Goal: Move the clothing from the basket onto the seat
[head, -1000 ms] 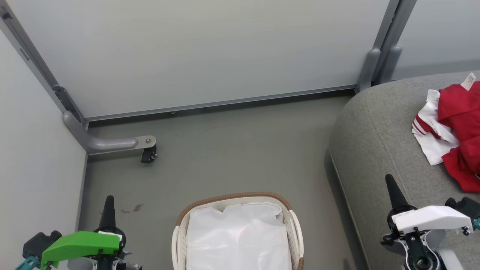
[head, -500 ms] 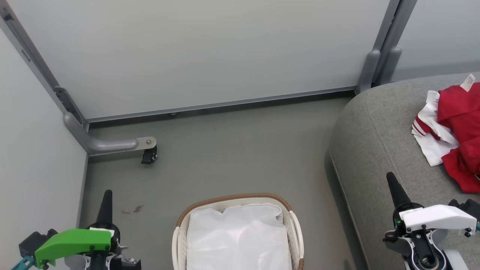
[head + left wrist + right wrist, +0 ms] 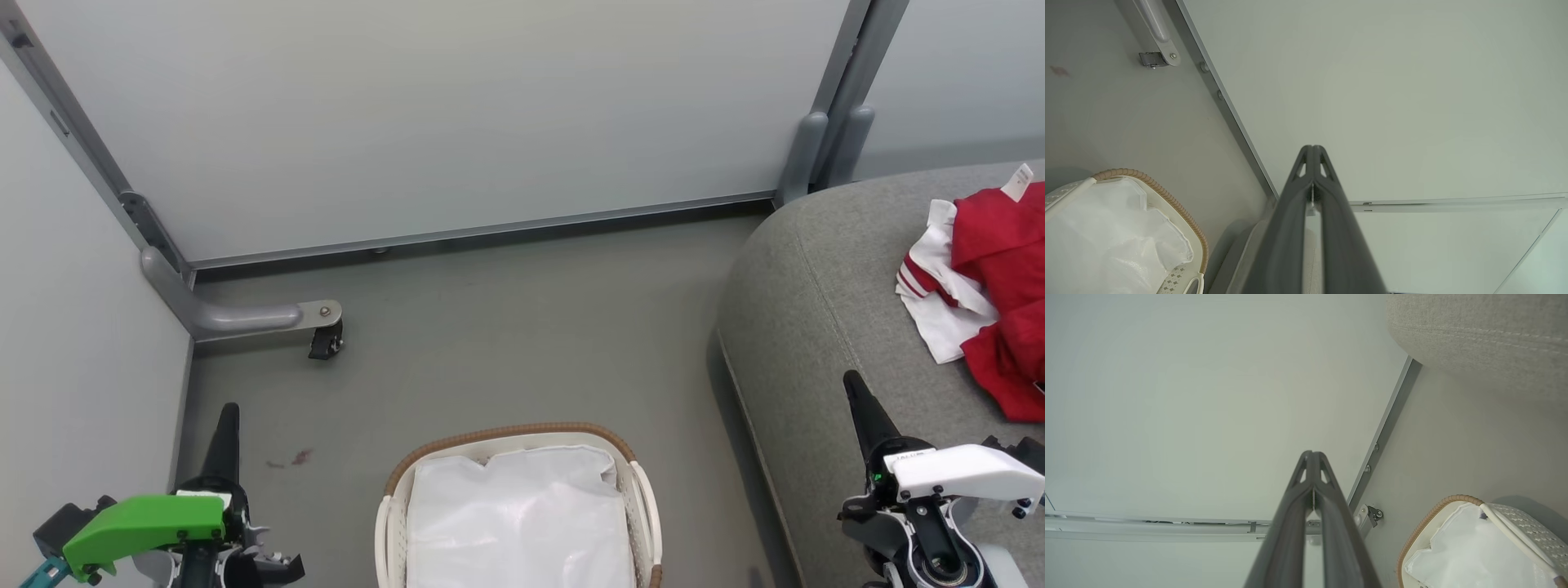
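Here, the left gripper has its two long dark fingers pressed together into one point, and nothing is between them. It stands at the lower left of the head view, over the grey floor, to the left of the basket and apart from it. A small reddish stain marks the floor just beside its tip.

The right gripper is closed in the same way, finger against finger, and it holds nothing. It is at the lower right, in front of the near part of the seat.

The basket stands on the floor between the two grippers, at the bottom edge of the head view. Its tan woven rim curves around the far side, and the white liner lies crumpled inside it.

The clothing lies on top of the seat, at the right edge of the head view, which cuts it off. It is red fabric with a white striped part towards the left, and a white tag sticks up at its far end. The right gripper is near the clothing but does not touch it.

Behind all this stand pale wall panels in a grey metal frame. At the left, a grey foot of the frame carries a black caster wheel that rests on the floor.
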Motion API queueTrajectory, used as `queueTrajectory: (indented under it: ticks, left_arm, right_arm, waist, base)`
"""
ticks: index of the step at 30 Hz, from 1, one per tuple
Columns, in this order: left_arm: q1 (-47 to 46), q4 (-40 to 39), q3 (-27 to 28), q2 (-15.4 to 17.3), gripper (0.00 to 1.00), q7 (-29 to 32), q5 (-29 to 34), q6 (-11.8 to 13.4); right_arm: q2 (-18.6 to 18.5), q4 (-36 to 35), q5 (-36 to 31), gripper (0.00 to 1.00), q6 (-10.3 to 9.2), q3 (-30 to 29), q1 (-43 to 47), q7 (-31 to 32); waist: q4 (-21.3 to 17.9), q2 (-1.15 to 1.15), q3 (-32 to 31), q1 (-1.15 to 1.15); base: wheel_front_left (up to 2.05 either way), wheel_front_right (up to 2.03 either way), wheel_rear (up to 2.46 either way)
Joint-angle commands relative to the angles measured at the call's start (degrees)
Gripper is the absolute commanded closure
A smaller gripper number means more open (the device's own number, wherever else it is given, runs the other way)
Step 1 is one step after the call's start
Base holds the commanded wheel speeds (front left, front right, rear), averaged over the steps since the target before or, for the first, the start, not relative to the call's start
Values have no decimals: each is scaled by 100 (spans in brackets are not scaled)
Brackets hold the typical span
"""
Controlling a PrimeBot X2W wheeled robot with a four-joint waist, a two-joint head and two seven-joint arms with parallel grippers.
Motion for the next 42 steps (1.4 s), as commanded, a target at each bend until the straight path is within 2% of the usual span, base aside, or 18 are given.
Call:
queueTrajectory:
  ticks: [1,25,42]
  left_arm:
    - [-139,-51,24,34,100,34,-122,-38]
    - [-180,-203,154,41,100,300,-1007,-115]
    - [-167,-193,149,41,100,298,-988,-110]
  right_arm:
    - [-35,-52,132,100,-4,-31,33,37]
    - [-44,-169,1159,100,-5,-115,66,296]
    - [-44,-164,1134,100,-5,-111,66,294]
  waist:
    - [1,0,-3,0]
    - [10,0,-56,0]
    - [10,0,-56,0]
  base:
    - [0,0,0]
    - [0,0,0]
    - [0,0,0]
